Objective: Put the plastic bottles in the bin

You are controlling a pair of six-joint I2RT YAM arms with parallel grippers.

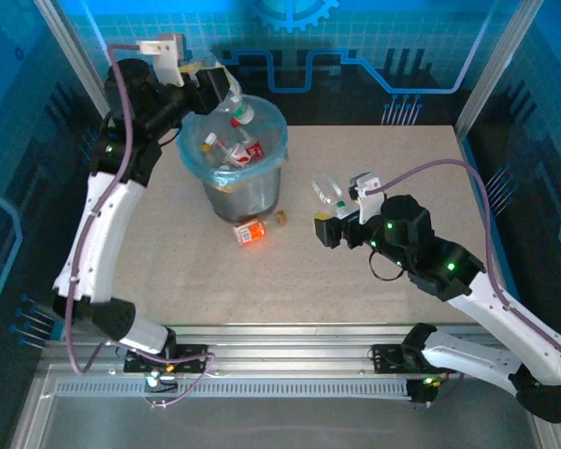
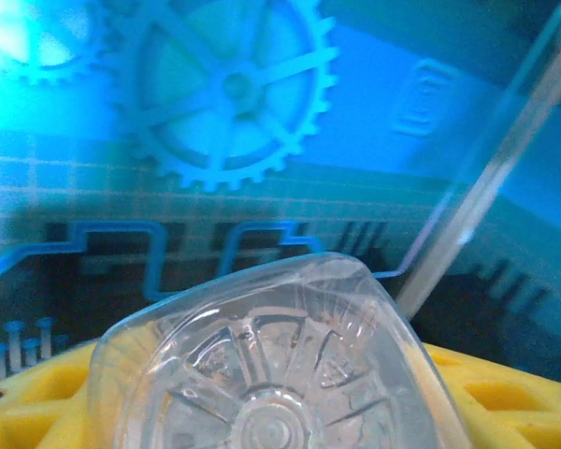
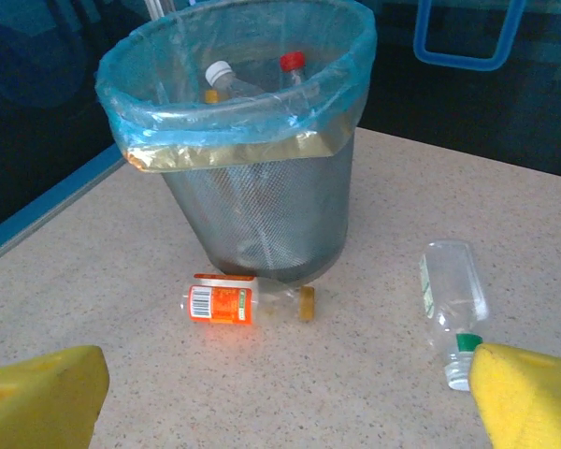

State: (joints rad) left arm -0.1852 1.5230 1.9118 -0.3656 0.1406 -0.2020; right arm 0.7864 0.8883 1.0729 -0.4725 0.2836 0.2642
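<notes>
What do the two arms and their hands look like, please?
The left arm and right arm share white shells, black joints with small green lights, and a mauve cable looping alongside. The left hand and right hand have bright yellow foam-like pads.

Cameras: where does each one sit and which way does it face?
Top external: above and behind, looking down on both arms and bin.
Left wrist: above the bin, facing the back wall past the gripped bottle; yellow fingers show.
Right wrist: well above the table, facing the bin; open yellow fingers show.
Shared: top and right wrist both show the orange-label bottle.
</notes>
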